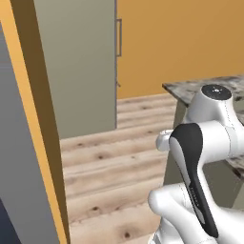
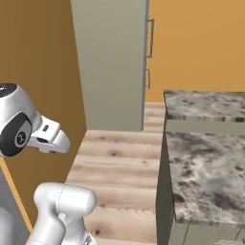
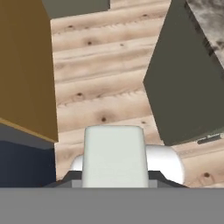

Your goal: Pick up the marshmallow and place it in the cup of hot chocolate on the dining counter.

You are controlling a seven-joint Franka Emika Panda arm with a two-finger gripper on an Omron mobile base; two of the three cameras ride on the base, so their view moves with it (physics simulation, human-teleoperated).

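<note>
Ahead and to the right in the left base view, the counter (image 1: 209, 88) shows as a corner of speckled stone top past the folded white arm (image 1: 200, 157), with plank floor (image 1: 109, 167) stretching left toward a tall grey-green cabinet (image 1: 81, 62) and an orange wall (image 1: 181, 43); no marshmallow or cup is on the small part of the top seen here. Next, in the right base view, the same counter (image 2: 210, 158) takes up the right side, its stone top bare over the stretch in sight, while the arm's head (image 2: 19, 127) sits far to the left, well apart from the counter edge and over the floor (image 2: 119, 162). Last, in the hand view, the camera looks down at the floor (image 3: 96, 74), with the dark side of the counter (image 3: 183, 87) to the right and a sliver of its stone top at the upper right corner; the fingertips of the tool are not to be made out, so I cannot tell whether it is wide or narrow, but it seems to hold the marshmallow. I judge that the cup lies farther along the counter, to the arm's right, so the coming move turns on getting the base or arm rightward over the stone top.
</note>
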